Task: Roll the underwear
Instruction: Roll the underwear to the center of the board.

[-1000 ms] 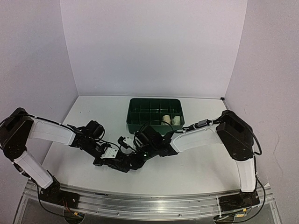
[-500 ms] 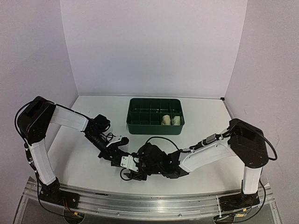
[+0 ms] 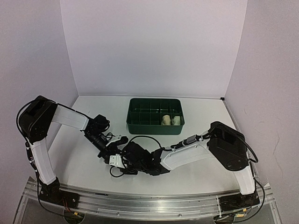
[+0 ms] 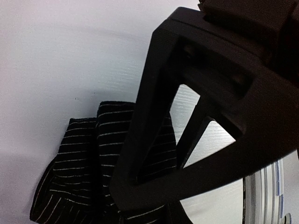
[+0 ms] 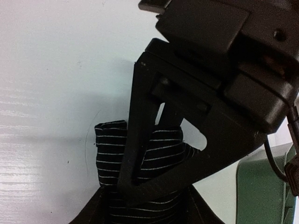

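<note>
The underwear (image 4: 74,158) is black cloth with thin white stripes, folded into a narrow bundle on the white table. In the top view it is almost wholly hidden under the two grippers, near the table's front middle. My left gripper (image 3: 113,151) comes in from the left and its dark finger (image 4: 140,154) lies across the bundle, clamped on the cloth. My right gripper (image 3: 125,162) comes in from the right and is closing on the folded end of the underwear (image 5: 110,149), with cloth between its fingers (image 5: 135,154).
A dark green divided bin (image 3: 154,125) stands behind the grippers at the table's middle, with two pale rolled items (image 3: 170,120) in its front right cells. Its corner shows in the right wrist view (image 5: 273,186). The metal rail (image 3: 149,198) runs along the near edge.
Both grippers with the cloth have stayed in about the same place in front of the bin. In the last half second the right gripper has drawn left and the arm's elbow has moved left too.
</note>
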